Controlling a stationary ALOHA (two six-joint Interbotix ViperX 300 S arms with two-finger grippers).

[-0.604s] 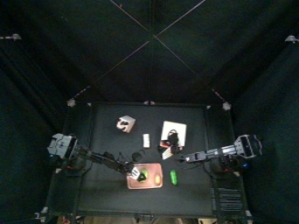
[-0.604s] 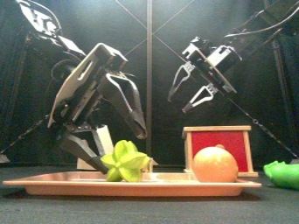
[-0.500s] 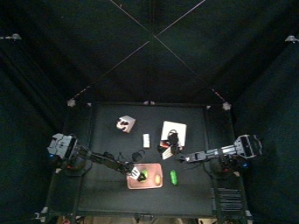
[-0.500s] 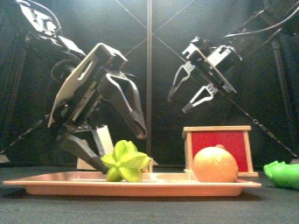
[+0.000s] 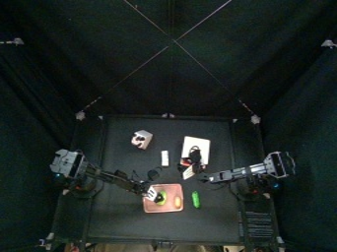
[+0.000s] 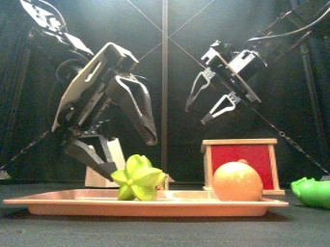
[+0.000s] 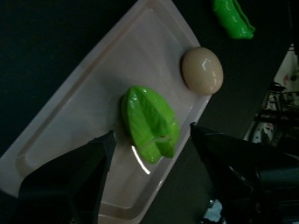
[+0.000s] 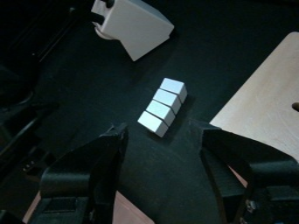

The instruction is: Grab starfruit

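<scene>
The starfruit [image 7: 152, 122] is bright green and ridged, and lies on a pale pink tray [image 7: 93, 92] beside a round tan fruit [image 7: 202, 68]. In the front view the starfruit [image 6: 139, 178] sits near the tray's [image 6: 77, 204] middle. My left gripper [image 7: 152, 134] hangs open right above it, one jaw on each side, apart from it. In the front view the left gripper [image 6: 111, 154] stands just behind and above the starfruit. My right gripper [image 8: 163, 133] is open and holds nothing, high over the table [image 6: 217, 96].
A red box [image 6: 241, 157] stands behind the tan fruit [image 6: 237, 180]. A green vegetable [image 6: 311, 191] lies right of the tray. Under the right gripper are a strip of white blocks [image 8: 162, 108], a white object [image 8: 135, 26] and a wooden board [image 8: 274, 79].
The left arm has shifted a little; in the front view its jaws stand slightly higher behind the starfruit. The right arm has not moved.
</scene>
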